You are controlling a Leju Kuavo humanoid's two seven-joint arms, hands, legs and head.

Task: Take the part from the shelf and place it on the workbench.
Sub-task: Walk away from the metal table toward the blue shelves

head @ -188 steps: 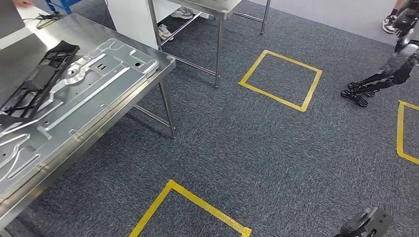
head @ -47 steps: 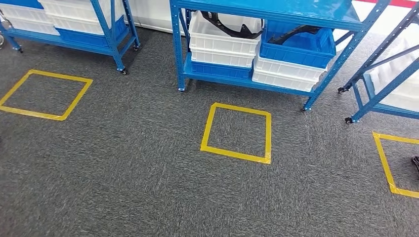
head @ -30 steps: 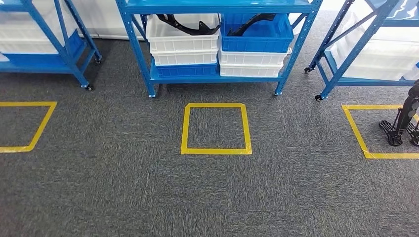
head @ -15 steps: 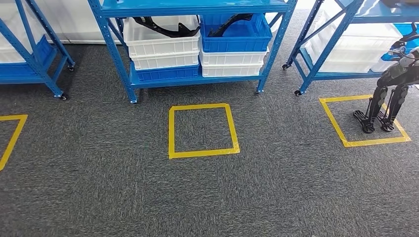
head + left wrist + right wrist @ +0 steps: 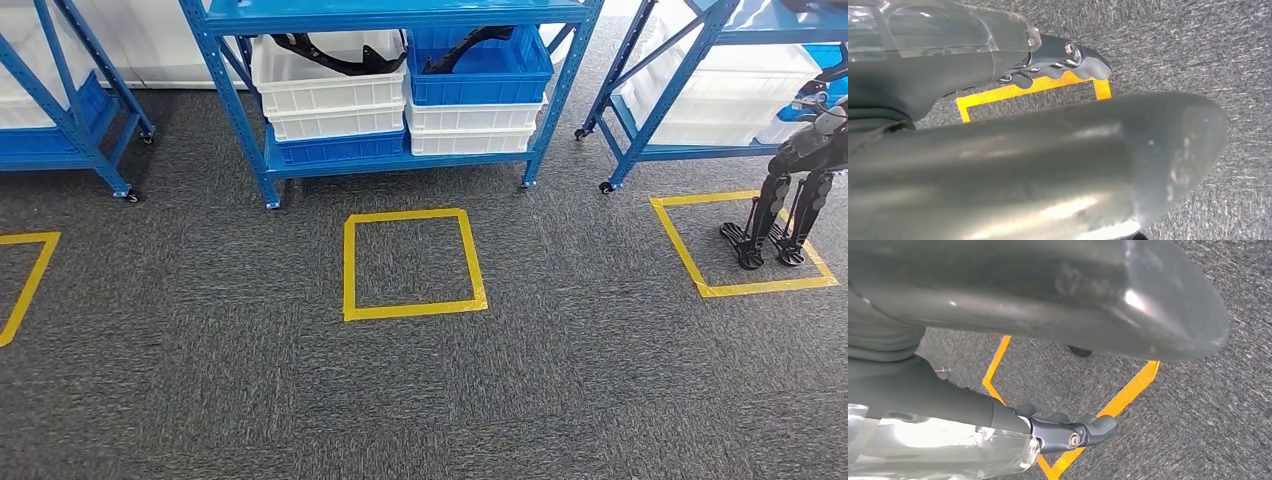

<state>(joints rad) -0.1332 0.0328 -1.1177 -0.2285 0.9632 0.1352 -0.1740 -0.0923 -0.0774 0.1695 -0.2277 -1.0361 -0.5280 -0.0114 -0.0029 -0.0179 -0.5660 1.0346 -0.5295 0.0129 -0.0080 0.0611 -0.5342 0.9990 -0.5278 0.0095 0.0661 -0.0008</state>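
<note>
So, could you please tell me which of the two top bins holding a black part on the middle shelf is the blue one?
The blue bin is the right one of the pair, stacked on a white bin beside the white top bin; each holds a black part.

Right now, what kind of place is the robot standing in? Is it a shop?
Probably not a shop: it looks like a workshop or factory training floor. Blue metal shelves hold white bins and a blue bin with black parts inside, and yellow tape squares mark spots on the grey carpet.
</note>
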